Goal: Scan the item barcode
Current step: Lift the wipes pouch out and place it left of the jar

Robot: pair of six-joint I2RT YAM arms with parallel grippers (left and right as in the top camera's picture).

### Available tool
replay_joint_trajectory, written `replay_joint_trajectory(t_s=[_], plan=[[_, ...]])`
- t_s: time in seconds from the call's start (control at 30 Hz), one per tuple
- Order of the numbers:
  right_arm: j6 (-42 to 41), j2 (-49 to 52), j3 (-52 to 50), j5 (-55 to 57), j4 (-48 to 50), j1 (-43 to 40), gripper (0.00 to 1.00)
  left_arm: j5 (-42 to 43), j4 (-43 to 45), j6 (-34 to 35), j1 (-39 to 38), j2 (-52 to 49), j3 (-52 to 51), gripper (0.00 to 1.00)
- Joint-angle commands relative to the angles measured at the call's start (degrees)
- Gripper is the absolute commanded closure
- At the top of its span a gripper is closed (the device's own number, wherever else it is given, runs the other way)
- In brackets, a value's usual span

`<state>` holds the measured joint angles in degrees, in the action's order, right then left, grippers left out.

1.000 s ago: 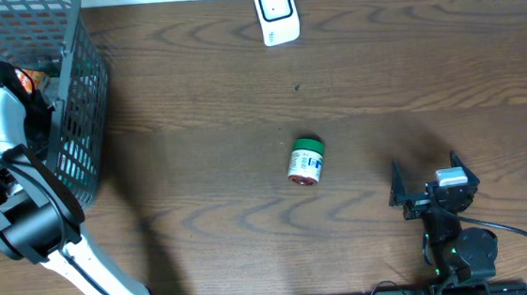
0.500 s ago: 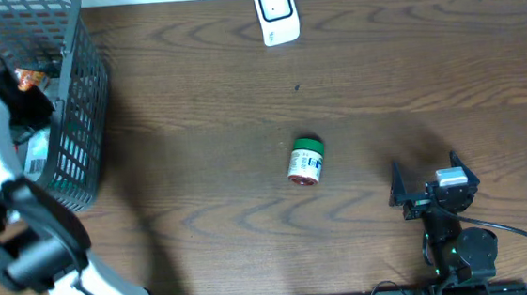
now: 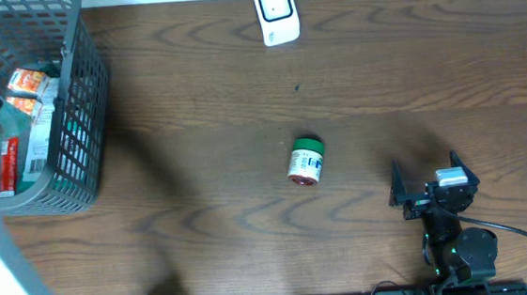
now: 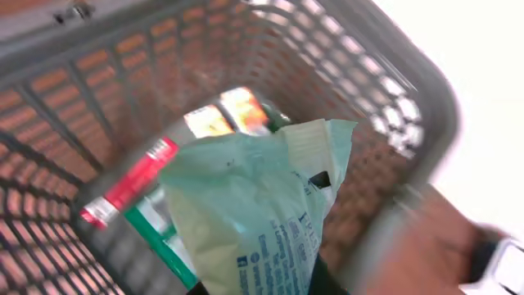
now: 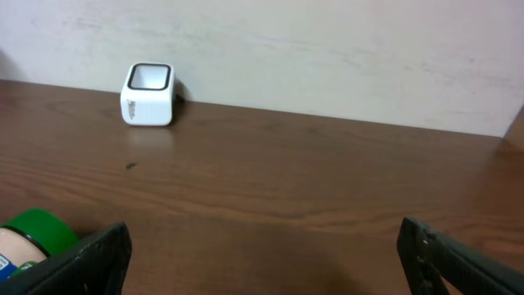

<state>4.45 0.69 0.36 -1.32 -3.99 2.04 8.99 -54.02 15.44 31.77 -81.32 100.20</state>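
Left jaws: My left gripper (image 4: 260, 285) is clenched on a pale green pouch (image 4: 262, 197). Only dark slivers of it show at the bottom edge of the wrist view, and the pouch hides the rest.
Pouch: It hangs in my grip above the grey mesh basket (image 4: 385, 90), crumpled, with its top corner folded. The blue print low on it is too blurred to read, and I cannot tell whether a barcode faces the camera.
Basket contents: A red-and-white pack (image 4: 131, 184) and an orange pack (image 4: 246, 106) lie inside, the orange one partly covered by the pouch.
Overhead, left side: My left arm (image 3: 0, 272) is a white blur cut off by the frame edges. A dark shape sits at the left edge over the basket, and I cannot tell there what is gripper and what is pouch.
Scanner: The white scanner (image 3: 275, 13) stands at the far edge of the table (image 3: 194, 96), well apart from the basket and the pouch.
Right jaws: My right gripper (image 5: 268, 256) is released, with bare table between the fingers (image 5: 82, 256). Only their tips show, in the bottom corners of the wrist view.
Jar: A green-lidded jar (image 3: 306, 161) lies on its side mid-table, between the scanner and my right gripper. The right wrist view cuts it off at the lower left corner, and its label is too small to read.
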Motion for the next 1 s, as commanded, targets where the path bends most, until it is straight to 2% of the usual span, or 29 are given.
replay_joint_trajectory(t_s=[0.0, 0.1, 0.33, 0.5, 0.7, 0.97], plan=[[0.33, -0.31, -0.04, -0.24, -0.22, -0.61, 0.01, 14.82, -5.14, 2.69, -1.57, 5.33, 0.63, 0.92], [0.33, -0.31, -0.04, -0.24, -0.22, -0.61, 0.01, 20.68, -8.87, 2.67, -4.83, 6.45, 0.52, 0.92], [0.33, -0.31, -0.04, -0.24, -0.22, -0.61, 0.01, 21.0, -12.46, 2.43, -18.27, 5.99, -4.26, 0.92], [0.33, -0.31, -0.04, -0.24, -0.22, -0.61, 0.01, 20.98, -6.97, 2.54, -28.83, 4.59, -13.4, 0.92], [0.33, -0.31, -0.04, -0.24, -0.22, -0.61, 0.01, 20.98, 3.08, 4.39, -37.66, -0.44, -23.43, 0.92], [0.33, -0.31, -0.04, -0.24, -0.22, -0.61, 0.01, 21.0, 11.37, 7.13, -46.29, -12.7, -26.88, 0.92]])
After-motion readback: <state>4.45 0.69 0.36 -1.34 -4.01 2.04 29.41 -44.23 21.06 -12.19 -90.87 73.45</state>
